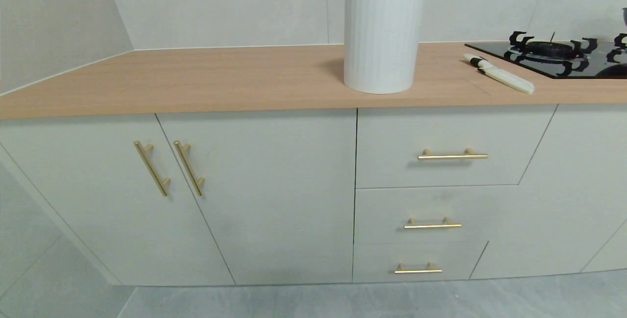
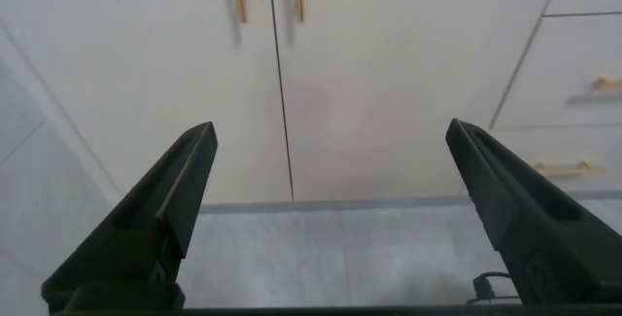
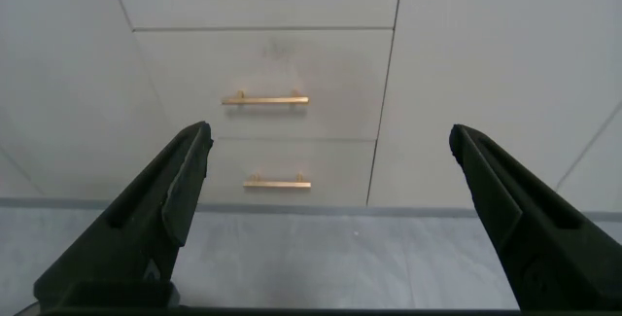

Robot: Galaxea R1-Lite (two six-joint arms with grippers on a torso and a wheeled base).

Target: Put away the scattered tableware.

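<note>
I record left gripper (image 2: 328, 129) and right gripper (image 3: 328, 129) fingers apart (empty, ready); cream-bladed knife (image 1: 498, 74) lies unstowed right of white ribbed cylinder (image 1: 382, 34).

A kitchen: wooden countertop (image 1: 220, 78), gas hob (image 1: 558, 56), cabinets with brass handles (image 1: 453, 155).

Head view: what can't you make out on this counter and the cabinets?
Canister inside: head view, hidden by its own wall.
Hob: head view, cut off by the right edge.
Drawers and doors: head view, contents behind shut fronts.
</note>
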